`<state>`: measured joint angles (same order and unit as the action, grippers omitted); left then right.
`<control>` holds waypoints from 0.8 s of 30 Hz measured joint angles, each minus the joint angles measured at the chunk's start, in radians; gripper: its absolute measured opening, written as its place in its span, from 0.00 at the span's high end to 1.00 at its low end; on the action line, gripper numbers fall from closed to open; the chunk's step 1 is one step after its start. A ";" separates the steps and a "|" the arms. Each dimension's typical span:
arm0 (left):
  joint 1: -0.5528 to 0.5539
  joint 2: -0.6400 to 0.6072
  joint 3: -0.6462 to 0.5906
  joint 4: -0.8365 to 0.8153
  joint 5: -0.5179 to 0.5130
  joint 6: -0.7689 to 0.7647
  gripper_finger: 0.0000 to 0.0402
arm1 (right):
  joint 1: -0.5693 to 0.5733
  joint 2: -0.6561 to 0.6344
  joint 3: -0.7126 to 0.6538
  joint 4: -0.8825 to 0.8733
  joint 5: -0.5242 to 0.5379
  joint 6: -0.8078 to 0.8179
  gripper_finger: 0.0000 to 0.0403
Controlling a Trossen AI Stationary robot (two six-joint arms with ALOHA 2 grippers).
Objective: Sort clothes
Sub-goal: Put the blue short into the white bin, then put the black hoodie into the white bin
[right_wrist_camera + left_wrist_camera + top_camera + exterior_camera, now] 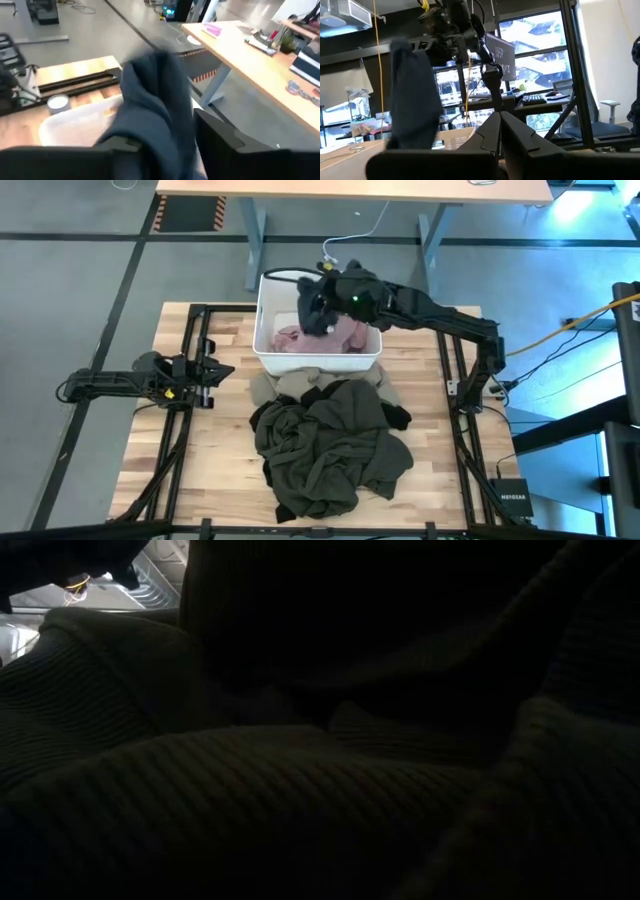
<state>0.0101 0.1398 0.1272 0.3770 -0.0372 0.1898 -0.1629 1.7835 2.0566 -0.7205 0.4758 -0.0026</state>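
My right gripper (318,308) is above the white bin (268,352) at the table's far side and is shut on a navy garment (155,100), which hangs over the bin. A pale pink garment (292,338) lies in the bin. On the table near the bin lies a heap of clothes: a large olive-green piece (330,445), a beige-tan piece (290,385) and a black piece (396,416). My left gripper (218,370) waits shut and empty at the table's left. Ribbed dark cloth (300,790) fills the low view. My right gripper holds the navy garment by a bunched upper part (165,130) between its two fingers, which come from above. The garment hangs slack below the gripper, as the left wrist view shows (412,105), over the bin. One layer or several, I cannot tell.
Black rails (195,330) run along the table's left and right sides. A wooden desk (350,190) stands beyond the table's far edge. Bare wood (170,470) shows at the near left and near right (440,480) of the heap.
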 joint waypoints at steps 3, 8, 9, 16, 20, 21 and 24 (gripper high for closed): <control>0.000 0.000 0.000 -0.004 -0.049 -0.004 0.98 | 0.008 -0.002 0.045 -0.103 0.005 0.022 0.57; 0.000 0.000 0.000 -0.012 -0.078 -0.031 0.98 | 0.021 -0.003 0.153 -0.355 0.003 0.075 0.45; 0.000 0.000 0.000 -0.015 -0.078 -0.034 0.98 | 0.029 -0.003 0.178 -0.407 0.001 0.085 0.44; 0.000 0.000 0.000 -0.040 -0.079 -0.047 0.98 | 0.170 -0.004 0.236 -0.693 -0.234 0.269 0.42; 0.000 0.000 0.000 -0.044 -0.079 -0.057 0.98 | 0.315 -0.004 0.181 -0.721 -0.304 0.319 0.42; 0.000 0.000 0.000 -0.045 -0.079 -0.059 0.98 | 0.355 -0.004 0.162 -0.720 -0.304 0.319 0.42; 0.000 0.000 0.000 -0.046 -0.079 -0.060 0.98 | 0.472 -0.003 0.083 -0.680 -0.275 0.320 0.42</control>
<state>0.0101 0.1398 0.1272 0.3310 -0.1162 0.1303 0.3088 1.7805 2.1392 -1.4009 0.2011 0.3172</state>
